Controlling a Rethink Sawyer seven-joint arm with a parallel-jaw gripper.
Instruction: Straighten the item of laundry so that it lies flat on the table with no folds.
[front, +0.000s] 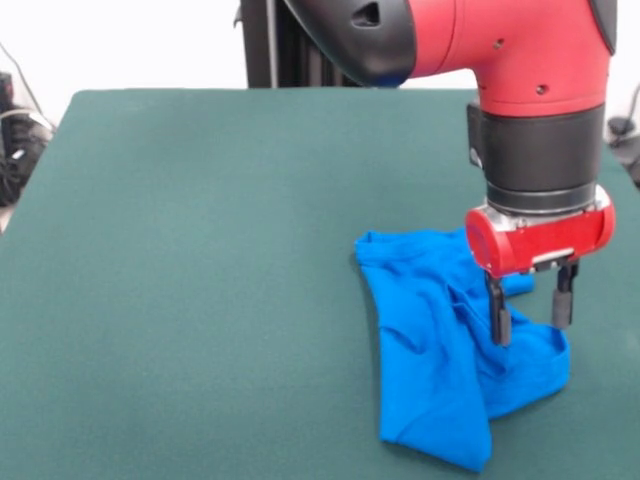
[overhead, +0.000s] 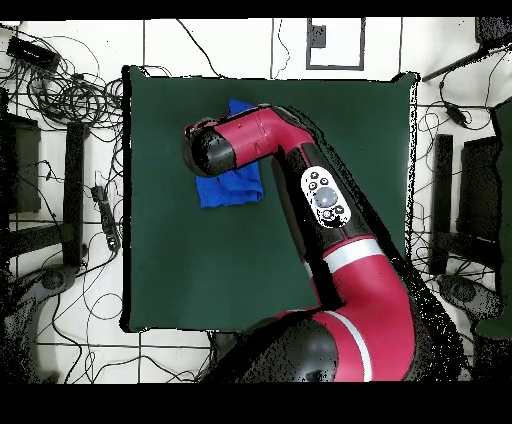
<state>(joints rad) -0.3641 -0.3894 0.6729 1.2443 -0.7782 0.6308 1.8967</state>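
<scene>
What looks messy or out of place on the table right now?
The blue T-shirt is what stands out: it lies bunched and folded over itself on the green table, with creases and overlapping layers, not flat. The gripper is open right over its crumpled edge. Nothing looks spilled or damaged.

Arm lowered — gripper (front: 531, 312) pointing down, fingers apart.

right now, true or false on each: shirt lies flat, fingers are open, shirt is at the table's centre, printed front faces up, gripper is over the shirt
1. The bright blue T-shirt lies flat. False: it is bunched and folded.
2. The black fingers are open. True: they stand apart.
3. The shirt is centred on the dark green felt table. False: it lies toward one side.
4. A print faces up. False: only plain blue shows.
5. The red gripper is over the shirt. True.
</scene>
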